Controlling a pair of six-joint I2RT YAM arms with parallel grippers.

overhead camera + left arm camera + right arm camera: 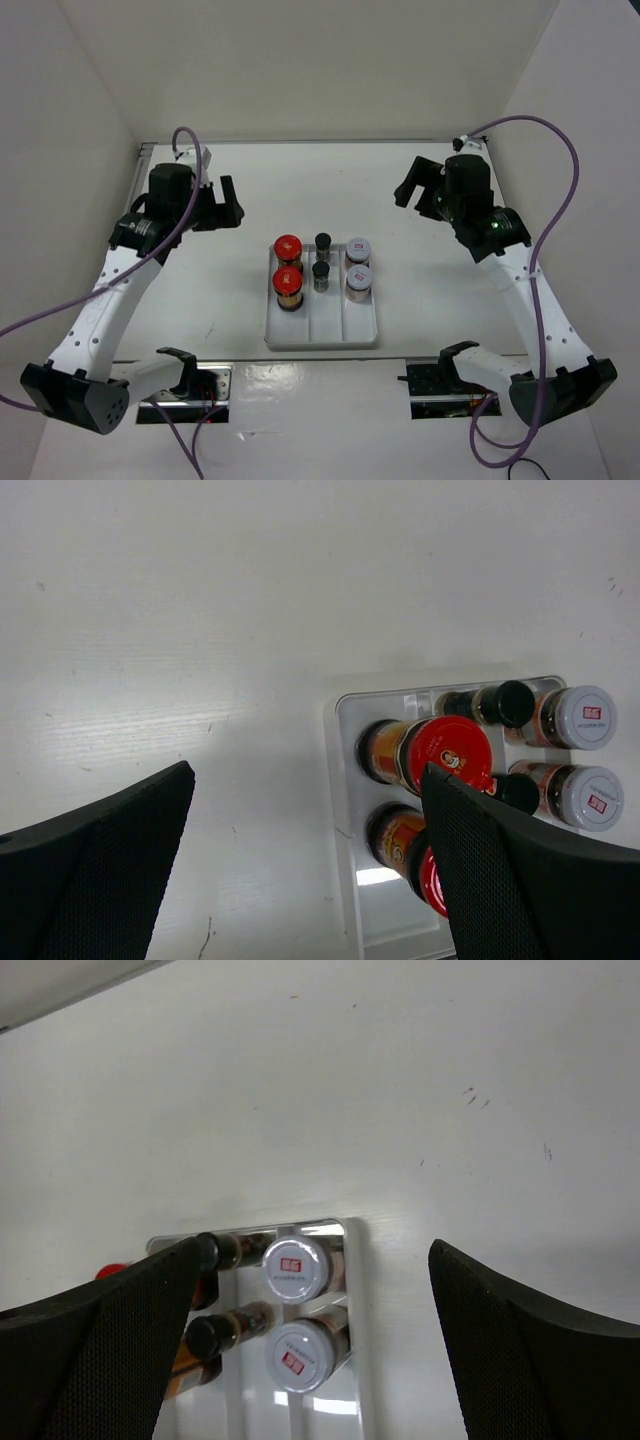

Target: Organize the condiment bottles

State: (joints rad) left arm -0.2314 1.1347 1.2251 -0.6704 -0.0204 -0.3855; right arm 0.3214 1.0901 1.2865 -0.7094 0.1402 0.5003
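Both grippers have their fingers spread wide with nothing between them. The left gripper (pixel 225 205) hangs over the far left part of the table (pixel 300 180) and the right gripper (pixel 415 185) over the far right part, each well apart from the tray (pixel 330 328). That white tray lies midway between the table's left and right edges, close to its near edge, and is split into three long sections running from its far edge to its near edge. All six condiment bottles stand upright in the far half of the tray, two to a section, one behind the other. The left section holds the far red-capped jar (pixel 288 247) and the near red-capped jar (pixel 288 283), both with orange-brown contents, standing just beside each other. The middle section holds the far black-capped jar (pixel 323 241) and the near black-capped jar (pixel 321 272), slim and dark. The right section holds the far pale-lidded jar (pixel 358 249) and the near pale-lidded jar (pixel 359 278), squat, each lid bearing a small red mark that shows in the wrist views. The far jars stand close against the tray's far edge. The near half of every section shows bare white floor.
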